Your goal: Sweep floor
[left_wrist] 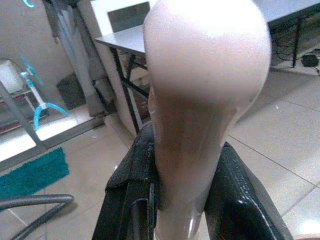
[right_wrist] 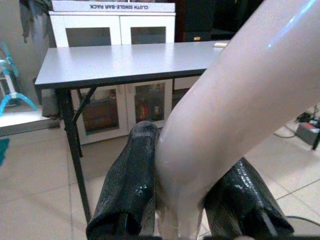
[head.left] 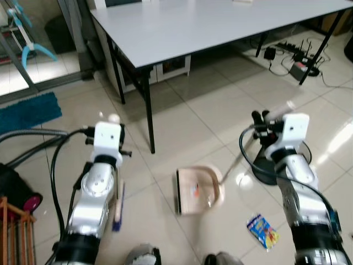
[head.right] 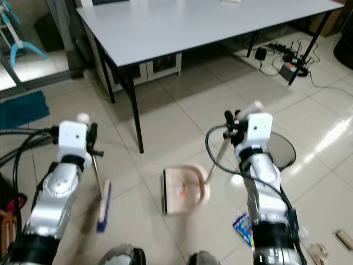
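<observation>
Left tool (left_wrist: 185,185) clamped on the broom (head.right: 102,207), right tool (right_wrist: 190,195) on the dustpan (head.right: 185,190) handle: brush the wrapper (head.left: 262,231) pan-ward, lip flat on floor.

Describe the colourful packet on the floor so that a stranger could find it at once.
Start from the large grey table with black legs and come toward the robot, past the pale pink plastic dustpan on the tiles. The small flat blue and yellow packet lies beside the right arm, the brightest item there.
</observation>
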`<state>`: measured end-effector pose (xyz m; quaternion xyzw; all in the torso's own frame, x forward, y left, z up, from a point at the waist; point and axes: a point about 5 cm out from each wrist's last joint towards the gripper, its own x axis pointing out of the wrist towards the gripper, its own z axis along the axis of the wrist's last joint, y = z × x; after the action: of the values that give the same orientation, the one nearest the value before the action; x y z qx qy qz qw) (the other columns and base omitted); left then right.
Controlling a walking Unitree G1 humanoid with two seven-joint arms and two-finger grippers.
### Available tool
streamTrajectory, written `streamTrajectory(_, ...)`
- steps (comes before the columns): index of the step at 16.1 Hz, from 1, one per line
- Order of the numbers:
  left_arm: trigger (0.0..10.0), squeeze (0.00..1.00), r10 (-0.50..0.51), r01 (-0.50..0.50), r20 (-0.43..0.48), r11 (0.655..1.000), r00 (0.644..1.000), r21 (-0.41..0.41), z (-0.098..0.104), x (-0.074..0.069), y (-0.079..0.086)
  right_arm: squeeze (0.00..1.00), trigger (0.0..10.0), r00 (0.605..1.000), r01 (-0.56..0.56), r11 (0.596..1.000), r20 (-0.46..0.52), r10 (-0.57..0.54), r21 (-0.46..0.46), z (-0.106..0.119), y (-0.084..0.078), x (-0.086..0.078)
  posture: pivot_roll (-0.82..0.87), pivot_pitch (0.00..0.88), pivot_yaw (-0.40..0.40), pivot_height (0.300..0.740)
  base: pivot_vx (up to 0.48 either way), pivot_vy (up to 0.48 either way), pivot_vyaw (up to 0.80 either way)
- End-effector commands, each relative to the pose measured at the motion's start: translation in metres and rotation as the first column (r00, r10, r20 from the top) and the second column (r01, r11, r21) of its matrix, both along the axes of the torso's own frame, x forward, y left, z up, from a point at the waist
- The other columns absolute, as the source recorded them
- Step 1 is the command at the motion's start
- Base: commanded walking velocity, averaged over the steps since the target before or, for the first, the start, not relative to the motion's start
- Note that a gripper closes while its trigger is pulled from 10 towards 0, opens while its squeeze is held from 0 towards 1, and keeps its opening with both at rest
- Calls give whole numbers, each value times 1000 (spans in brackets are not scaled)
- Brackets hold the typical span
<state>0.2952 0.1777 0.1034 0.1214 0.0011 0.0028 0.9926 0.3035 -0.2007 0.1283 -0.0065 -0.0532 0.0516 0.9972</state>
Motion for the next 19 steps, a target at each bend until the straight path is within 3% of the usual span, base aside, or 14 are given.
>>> streamTrajectory(1,10000,0,-24,24,52,1000,998,14,9,-1,-3,0,0,998,16,1000,57,-15,-9,17,0,-4,-35,0,26,740,0,0,0)
streamTrajectory(3,10000,0,-40,40,48,999,998,-2,9,-6,-6,0,0,998,48,999,39,-48,1,16,-1,-12,-25,0,25,740,0,0,0)
streamTrajectory(4,10000,0,-66,66,61,998,996,4,11,-7,-10,0,5333,997,72,997,17,-72,-2,14,-1,-15,-22,0,17,740,0,0,0)
streamTrajectory(6,10000,0,-109,109,75,994,991,2,13,-11,-19,0,10000,994,108,994,-20,-108,-12,8,-3,-19,-14,0,5,740,0,0,0)
streamTrajectory(9,10000,0,-84,85,37,996,996,-16,11,-16,-13,0,10000,987,131,991,-94,-133,-27,4,-5,-21,-22,0,12,740,0,0,0)
streamTrajectory(11,10000,0,-95,94,47,995,994,38,15,-19,-11,0,10000,991,97,994,-88,-101,-57,6,-3,-23,-18,0,11,740,0,0,0)
streamTrajectory(19,10000,0,-70,69,21,997,997,42,14,-23,-6,0,10000,981,151,988,-115,-153,-31,-2,3,-29,-7,0,8,740,0,0,-100)
